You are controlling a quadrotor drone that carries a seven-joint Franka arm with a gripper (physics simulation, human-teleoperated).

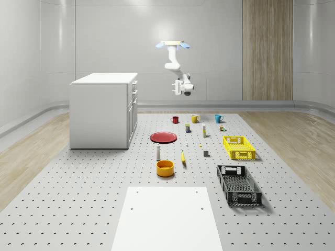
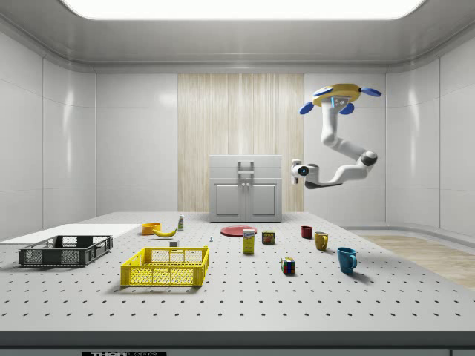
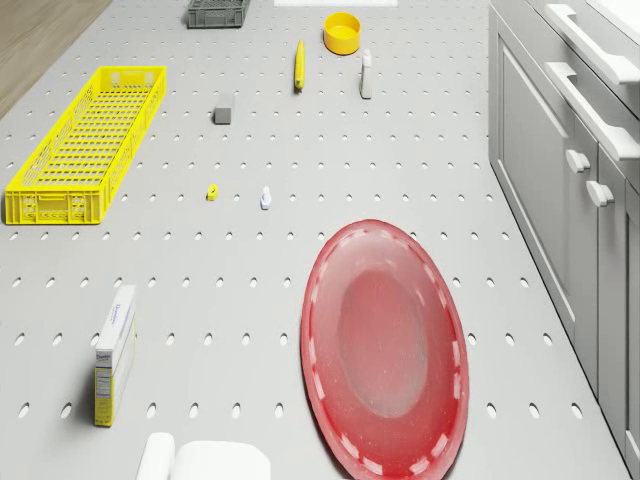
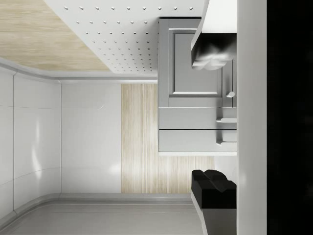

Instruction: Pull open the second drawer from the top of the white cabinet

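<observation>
White board [image 1: 167, 217] lies nearest on the worktop [image 1: 78, 198]; beyond it the orange bowl [image 1: 165, 168], then the red plate [image 1: 164, 137] beside the white cabinet [image 1: 102, 112], its second drawer [image 2: 246, 176] closed. Farther, the drone [image 1: 172, 45] hovers, pincer [image 1: 179, 89] spread wide, facing the cabinet, well apart.

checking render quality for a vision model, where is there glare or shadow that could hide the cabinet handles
Side view: a bright ceiling panel lights the white cabinet evenly, handles plain. Wrist view: the tool frames the drawer fronts; one dark finger, one shaded. Drone view: red plate shows soft sheen, handles cast faint shadows.
</observation>
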